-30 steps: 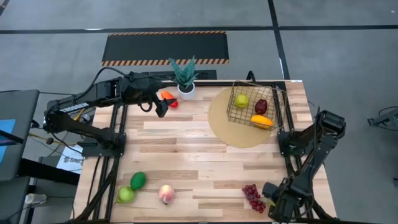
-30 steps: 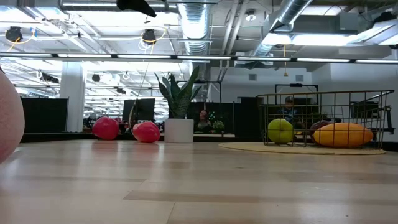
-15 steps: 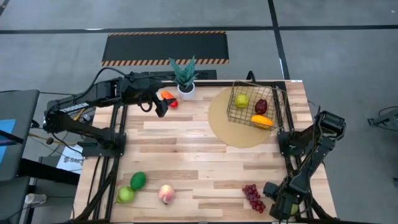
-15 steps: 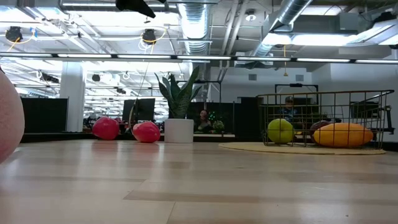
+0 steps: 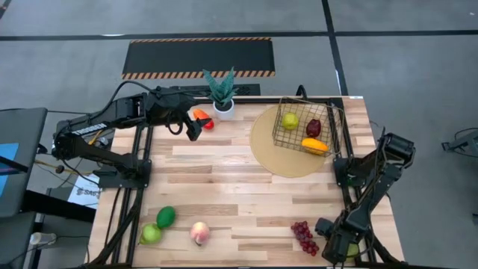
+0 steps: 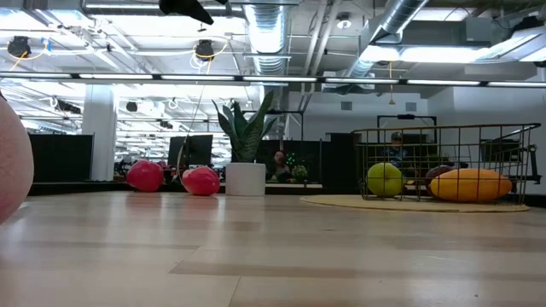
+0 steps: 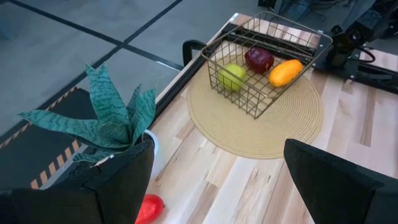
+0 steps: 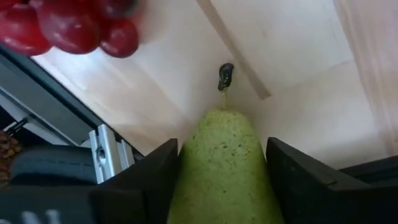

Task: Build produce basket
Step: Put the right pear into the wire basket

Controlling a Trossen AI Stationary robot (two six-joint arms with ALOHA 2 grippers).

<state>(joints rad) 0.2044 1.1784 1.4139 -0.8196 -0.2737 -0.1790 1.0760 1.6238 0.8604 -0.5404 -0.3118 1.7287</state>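
The brass wire basket stands on a round tan mat at the table's far right and holds a green apple, a dark red fruit and a yellow-orange mango. My left gripper hovers open at the far left, right beside the orange-red pepper and a red fruit. My right gripper is at the near right corner, shut on a green pear. Purple grapes lie just left of it. An avocado, a green apple and a peach lie near the front left. My right gripper holds the pear by its wide body, pinched between the two fingers, one on each side. The narrow stem end points away from the wrist, along the fingers. Whether the pear is clear of the table, I cannot tell.
A potted green plant stands at the far edge, close to my left gripper. The tan mat lies under the basket. The table's metal frame rail runs beside the pear. Bare wood stretches across the table's middle.
My right gripper has shifted slightly at the near right corner, and the green pear now shows beside it in the high view. The left arm and the rest of the produce have kept still.
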